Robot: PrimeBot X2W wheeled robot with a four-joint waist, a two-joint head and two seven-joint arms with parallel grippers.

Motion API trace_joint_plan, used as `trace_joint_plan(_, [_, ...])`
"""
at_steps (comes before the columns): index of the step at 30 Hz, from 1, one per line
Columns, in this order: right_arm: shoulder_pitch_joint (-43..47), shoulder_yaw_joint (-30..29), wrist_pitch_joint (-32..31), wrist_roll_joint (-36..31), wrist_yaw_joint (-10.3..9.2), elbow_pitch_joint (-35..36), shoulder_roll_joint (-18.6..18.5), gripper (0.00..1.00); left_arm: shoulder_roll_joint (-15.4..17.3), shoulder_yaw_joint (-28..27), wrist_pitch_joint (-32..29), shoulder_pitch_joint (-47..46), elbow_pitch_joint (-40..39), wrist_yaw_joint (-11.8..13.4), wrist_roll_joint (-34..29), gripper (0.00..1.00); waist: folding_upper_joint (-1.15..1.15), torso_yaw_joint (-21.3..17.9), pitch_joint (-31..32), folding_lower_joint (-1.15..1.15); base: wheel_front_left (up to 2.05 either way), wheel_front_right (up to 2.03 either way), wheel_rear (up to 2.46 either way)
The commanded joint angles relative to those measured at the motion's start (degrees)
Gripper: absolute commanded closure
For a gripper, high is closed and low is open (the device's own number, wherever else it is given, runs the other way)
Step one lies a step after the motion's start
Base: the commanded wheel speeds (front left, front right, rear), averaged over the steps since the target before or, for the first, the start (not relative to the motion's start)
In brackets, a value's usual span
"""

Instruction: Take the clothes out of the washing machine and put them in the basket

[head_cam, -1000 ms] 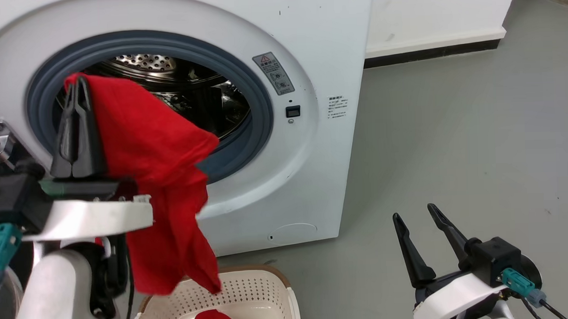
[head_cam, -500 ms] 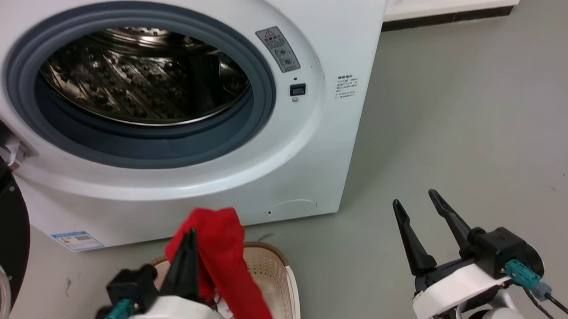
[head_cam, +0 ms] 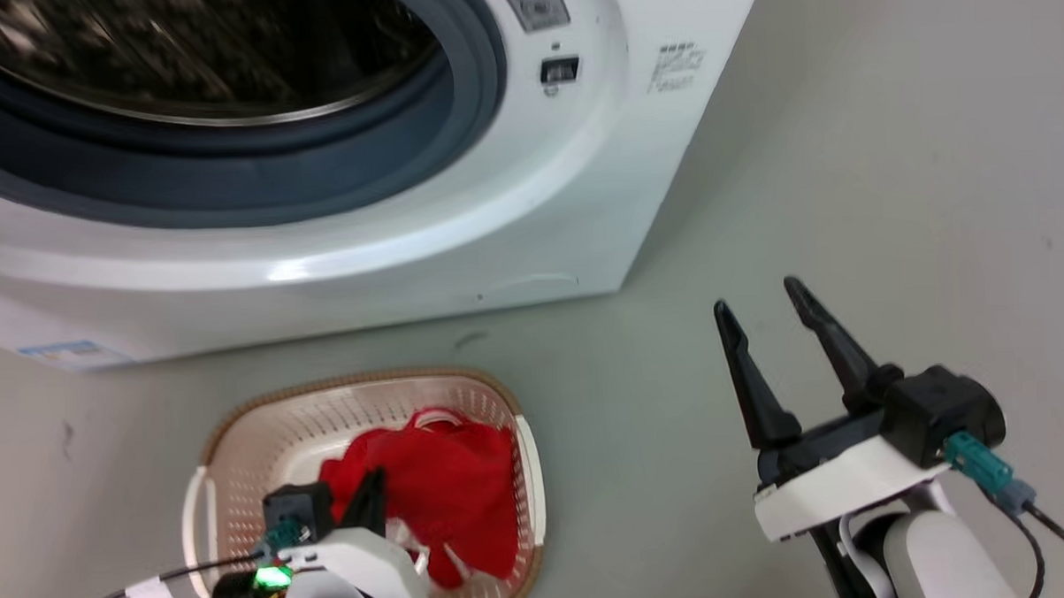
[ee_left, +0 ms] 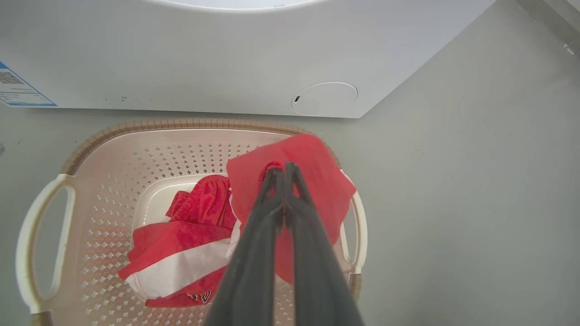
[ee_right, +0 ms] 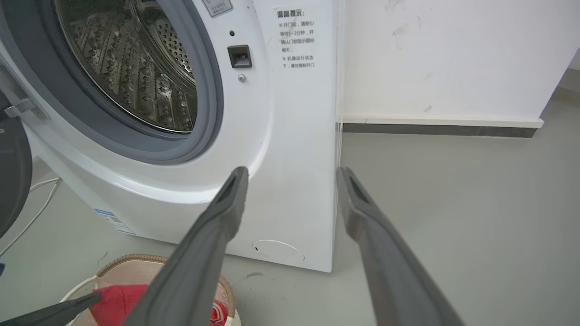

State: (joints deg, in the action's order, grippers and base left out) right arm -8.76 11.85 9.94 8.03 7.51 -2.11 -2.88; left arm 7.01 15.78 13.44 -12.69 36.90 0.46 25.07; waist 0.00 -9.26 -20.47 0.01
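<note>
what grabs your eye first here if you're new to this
The bright red clothes heaped in the cream basket on the floor, with the left gripper shut on one red piece. Behind looms the white washing machine, its steel drum open to view; the right gripper hangs open over the grey floor.

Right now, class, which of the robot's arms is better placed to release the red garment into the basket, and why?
Left. The left claw is shut on the red garment over the basket, so it likely need only open. The right claw is open, empty, off to the side above the floor.
</note>
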Motion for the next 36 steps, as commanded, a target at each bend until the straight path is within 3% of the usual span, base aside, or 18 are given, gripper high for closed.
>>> trace_joint_plan(1, [-1.0, 0.0, 0.3, 0.1, -0.04, 0.0, 0.0, 0.00, 0.1, -0.2, 0.5, -2.0, 2.0, -0.4, 0.1, 1.00, 0.00, -1.1, -4.0, -0.01, 0.00, 0.00, 0.00])
trace_joint_plan(9, [-5.4, 1.0, 1.9, 0.3, -0.04, -0.1, 0.0, 0.00, 0.3, -2.6, 1.5, -12.0, 19.3, -1.0, 1.1, 1.00, 0.00, -2.8, -12.6, -0.01, 0.00, 0.00, 0.00])
trace_joint_plan(19, [-8.3, 1.5, 3.3, 0.5, -0.04, -1.8, 0.0, 0.00, 1.0, -3.1, 1.8, -18.5, 31.8, -1.8, 0.9, 1.00, 0.00, -3.5, -16.8, -0.01, 0.00, 0.00, 0.00])
trace_joint_plan(20, [-8.3, 1.5, 3.4, 0.5, -0.04, -2.3, 0.0, 0.00, 1.0, -3.2, 1.8, -18.7, 32.1, -1.7, 1.0, 0.70, 0.00, -3.5, -16.5, -0.01, 0.00, 0.00, 0.00])
trace_joint_plan(21, [-8.4, 1.3, 3.5, 0.4, -0.04, -2.7, 0.0, 0.00, 0.9, -3.5, 1.8, -18.7, 32.1, -1.7, 1.2, 0.22, 0.00, -3.4, -15.9, -0.01, 0.00, 0.00, 0.00])
trace_joint_plan(22, [-7.9, 0.5, 3.8, -0.1, -0.04, -4.1, 0.0, 0.00, 0.4, -4.1, 1.9, -16.8, 30.7, -2.0, 0.9, 0.00, 0.00, -2.5, -12.5, -0.01, 0.00, 0.00, 0.00])
trace_joint_plan(31, [-3.9, -2.6, 3.2, -2.6, -0.04, -6.5, 0.0, 0.00, -1.5, -8.0, 1.8, -7.6, 18.9, -1.0, -1.8, 0.00, 0.00, 2.1, 1.3, -0.01, 0.00, 0.00, 0.00])
trace_joint_plan(36, [-1.5, -4.7, 2.3, -4.2, -0.04, -5.3, 0.0, 0.00, -2.5, -10.9, 1.8, -3.2, 7.6, 0.0, -5.6, 0.00, 0.00, 4.1, 6.2, -0.01, 0.00, 0.00, 0.00])
